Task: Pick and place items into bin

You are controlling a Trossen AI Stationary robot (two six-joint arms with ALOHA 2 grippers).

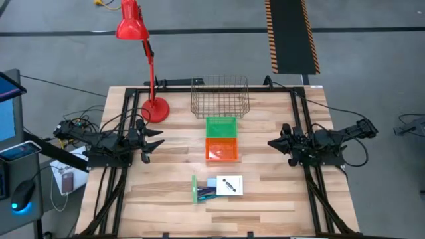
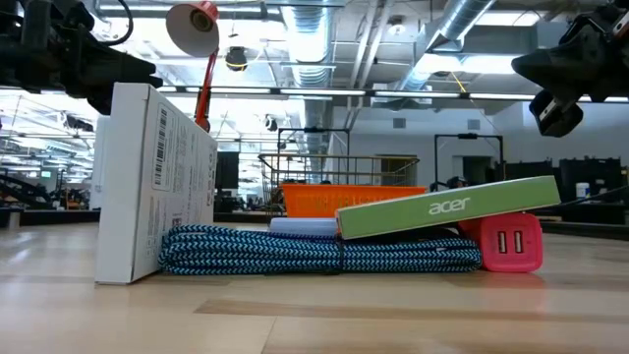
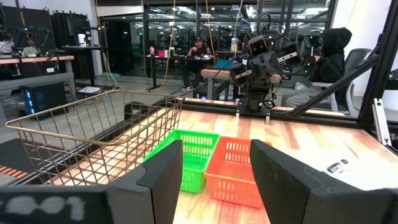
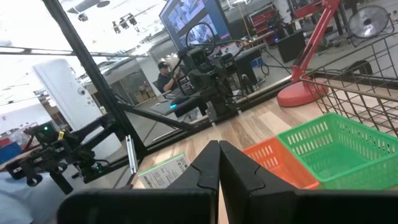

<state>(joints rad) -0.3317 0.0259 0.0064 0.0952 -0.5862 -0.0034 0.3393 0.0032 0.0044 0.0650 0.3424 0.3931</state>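
The items lie in a pile near the table's near edge [image 1: 216, 187], most resting on the wood. A white box [image 2: 157, 182] stands on its edge, and a blue braided cable [image 2: 314, 251] lies coiled flat. A green box marked "acer" [image 2: 447, 208] lies tilted on the cable, beside a red USB charger [image 2: 511, 241]. My left gripper [image 1: 158, 139] hovers open at the table's left, pointing toward the baskets [image 3: 216, 168]. My right gripper [image 1: 271, 142] hovers shut at the table's right [image 4: 219, 155]. Neither touches anything.
A green basket [image 1: 220, 126] and an orange basket [image 1: 222, 150] sit side by side mid-table, with a wire basket [image 1: 220, 97] behind them. A red desk lamp [image 1: 154, 109] stands at the far left. Bare wood lies between each gripper and the pile.
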